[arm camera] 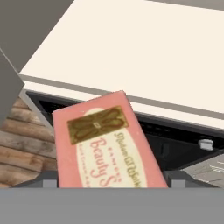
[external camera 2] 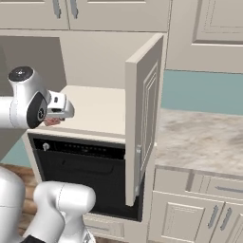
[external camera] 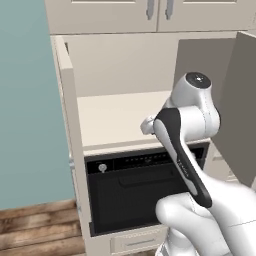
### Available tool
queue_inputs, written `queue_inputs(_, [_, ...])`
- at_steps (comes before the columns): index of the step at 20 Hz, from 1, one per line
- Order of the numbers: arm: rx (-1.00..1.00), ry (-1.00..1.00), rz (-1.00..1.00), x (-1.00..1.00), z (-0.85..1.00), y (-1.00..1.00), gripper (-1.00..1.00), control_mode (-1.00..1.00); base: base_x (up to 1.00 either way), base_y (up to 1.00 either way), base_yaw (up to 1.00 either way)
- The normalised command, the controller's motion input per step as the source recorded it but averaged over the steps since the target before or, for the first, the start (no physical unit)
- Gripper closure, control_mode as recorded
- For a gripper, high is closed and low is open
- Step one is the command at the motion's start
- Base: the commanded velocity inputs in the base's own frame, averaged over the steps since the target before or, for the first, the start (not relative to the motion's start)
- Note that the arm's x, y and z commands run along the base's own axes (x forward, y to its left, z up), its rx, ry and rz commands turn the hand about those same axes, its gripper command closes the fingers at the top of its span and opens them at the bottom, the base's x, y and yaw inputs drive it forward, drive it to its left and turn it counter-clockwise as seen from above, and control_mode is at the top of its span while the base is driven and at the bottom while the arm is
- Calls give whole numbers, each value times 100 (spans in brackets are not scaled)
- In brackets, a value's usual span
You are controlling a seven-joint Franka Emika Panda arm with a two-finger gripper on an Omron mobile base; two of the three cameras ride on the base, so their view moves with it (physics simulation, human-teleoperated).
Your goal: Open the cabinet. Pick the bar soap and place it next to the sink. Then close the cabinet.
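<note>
Hand [external camera 2: 53, 121] holding the pink bar soap [arm camera: 105, 142] between wide fingers, open cabinet [external camera 2: 142, 118] door at ten o'clock, black oven [external camera: 135, 192] below the bare shelf [external camera: 120, 117].

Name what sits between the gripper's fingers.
The pink bar soap, in the hand view, held between the wide-set fingers of the gripper, out in front of the cabinet shelf.

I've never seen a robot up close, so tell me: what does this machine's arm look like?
The arm is glossy white, built of thick rounded segments. A black band runs along one segment, and round dark grey caps cover the joints. Its pincer end is a small pale boxy block.
</note>
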Motion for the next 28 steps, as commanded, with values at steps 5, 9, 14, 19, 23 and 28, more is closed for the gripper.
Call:
queue_inputs(5, [0,0,0,0,0,0,100,100,-49,1,0])
queue_inputs(9, [0,0,0,0,0,0,100,100,-56,3,0])
queue_inputs(14, [0,0,0,0,0,0,100,100,-55,1,0])
queue_inputs(19, [0,0,0,0,0,0,100,100,-55,0,0])
queue_inputs(23, [0,0,0,0,0,0,100,100,-41,0,0])
queue_inputs(28, [0,0,0,0,0,0,100,100,-31,0,-3])
